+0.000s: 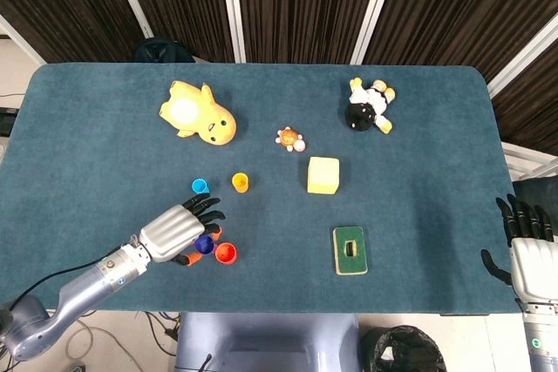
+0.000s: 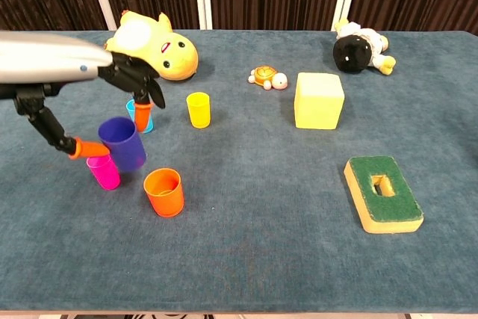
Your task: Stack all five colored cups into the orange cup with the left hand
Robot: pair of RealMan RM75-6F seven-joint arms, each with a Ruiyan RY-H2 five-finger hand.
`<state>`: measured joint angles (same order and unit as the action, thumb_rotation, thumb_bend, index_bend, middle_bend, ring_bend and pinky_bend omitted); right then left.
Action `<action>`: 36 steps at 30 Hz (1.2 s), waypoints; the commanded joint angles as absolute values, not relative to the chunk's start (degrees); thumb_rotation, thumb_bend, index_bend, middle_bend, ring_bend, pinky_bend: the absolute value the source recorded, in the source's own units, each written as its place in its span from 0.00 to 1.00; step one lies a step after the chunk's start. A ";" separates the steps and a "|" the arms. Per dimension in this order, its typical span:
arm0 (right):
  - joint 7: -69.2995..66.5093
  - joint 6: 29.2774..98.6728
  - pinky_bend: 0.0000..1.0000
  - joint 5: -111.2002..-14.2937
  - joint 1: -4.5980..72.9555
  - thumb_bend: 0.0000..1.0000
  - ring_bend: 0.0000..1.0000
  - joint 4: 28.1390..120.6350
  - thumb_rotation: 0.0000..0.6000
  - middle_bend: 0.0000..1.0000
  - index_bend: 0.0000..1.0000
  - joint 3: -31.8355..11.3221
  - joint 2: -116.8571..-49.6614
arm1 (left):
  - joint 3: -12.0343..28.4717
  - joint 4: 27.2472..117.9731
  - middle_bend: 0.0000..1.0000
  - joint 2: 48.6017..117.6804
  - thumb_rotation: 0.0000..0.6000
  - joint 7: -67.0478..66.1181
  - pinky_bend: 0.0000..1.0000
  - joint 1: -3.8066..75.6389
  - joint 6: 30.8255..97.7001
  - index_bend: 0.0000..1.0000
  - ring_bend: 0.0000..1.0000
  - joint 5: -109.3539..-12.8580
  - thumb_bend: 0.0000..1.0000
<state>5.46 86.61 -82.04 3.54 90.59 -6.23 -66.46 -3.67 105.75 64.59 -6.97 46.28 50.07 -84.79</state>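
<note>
Five cups are seen on a teal table (image 2: 299, 259) — purple (image 2: 123, 142), orange (image 2: 164, 191), pink (image 2: 103, 172), yellow (image 2: 198, 109), blue (image 2: 140, 116).
</note>
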 commanded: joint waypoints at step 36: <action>4.38 87.36 0.00 -81.43 3.20 0.37 0.07 90.31 1.00 0.04 0.03 -6.99 -66.33 | -1.54 99.59 0.18 73.70 1.00 -7.58 0.04 47.07 47.63 0.43 0.00 -85.87 0.28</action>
